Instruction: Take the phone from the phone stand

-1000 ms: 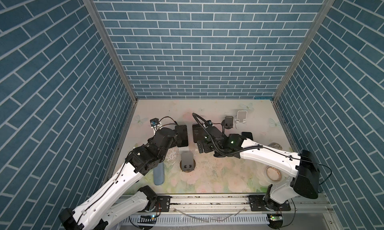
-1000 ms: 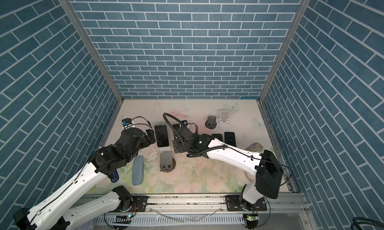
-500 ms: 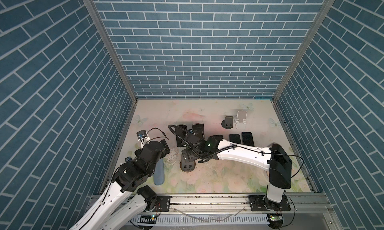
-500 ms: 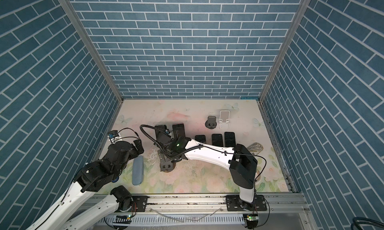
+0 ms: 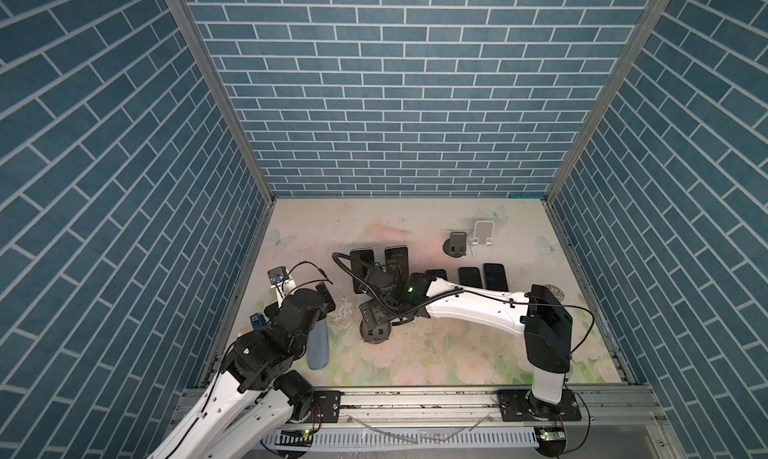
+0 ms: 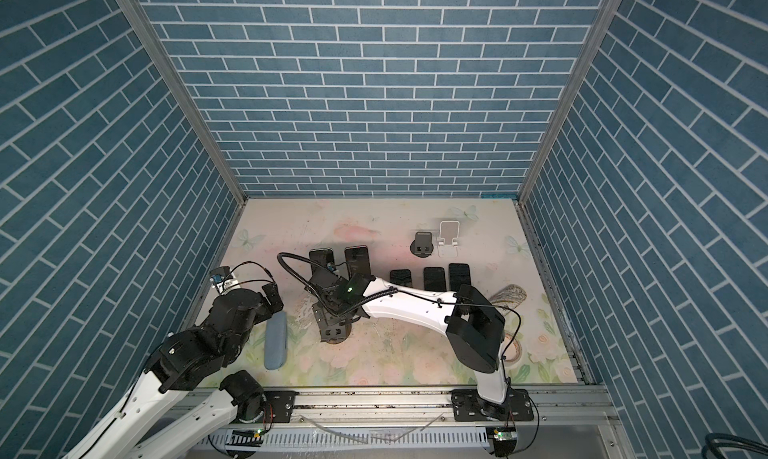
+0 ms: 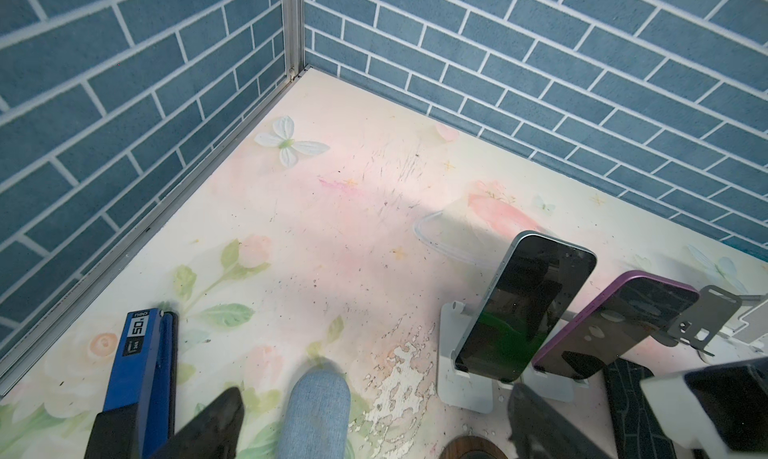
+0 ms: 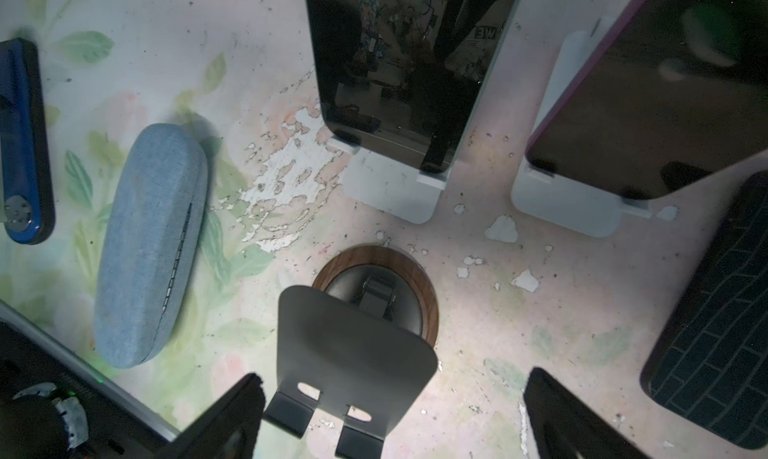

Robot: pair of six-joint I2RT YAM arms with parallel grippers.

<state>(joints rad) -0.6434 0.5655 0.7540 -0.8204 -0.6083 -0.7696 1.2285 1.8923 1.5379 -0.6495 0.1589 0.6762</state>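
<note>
Two dark-screened phones lean on white phone stands side by side at mid-table. One phone (image 5: pixel 361 263) (image 7: pixel 525 307) has a pale rim and rests on its stand (image 8: pixel 395 195). The other phone (image 5: pixel 397 261) (image 7: pixel 615 328) has a purple rim. My right gripper (image 8: pixel 399 423) is open, hovering in front of them over an empty grey stand (image 8: pixel 353 353) on a round wooden base (image 5: pixel 376 332). That stand's plate lies between the fingers in the right wrist view. My left gripper (image 7: pixel 378 428) is open and empty at the left, above the tip of a blue fabric case (image 7: pixel 318 411).
Three phones lie flat in a row (image 5: pixel 469 276) right of the standing pair. A dark stand (image 5: pixel 457 243) and a white stand (image 5: pixel 482 236), both empty, sit at the back right. A blue stapler (image 7: pixel 141 353) lies by the left wall. The blue case (image 5: pixel 319 344) lies front left.
My left arm has pulled back from the standing phones toward the front left. My right arm has swung left and forward, from beside those phones to over the grey stand. Both grippers stayed open.
</note>
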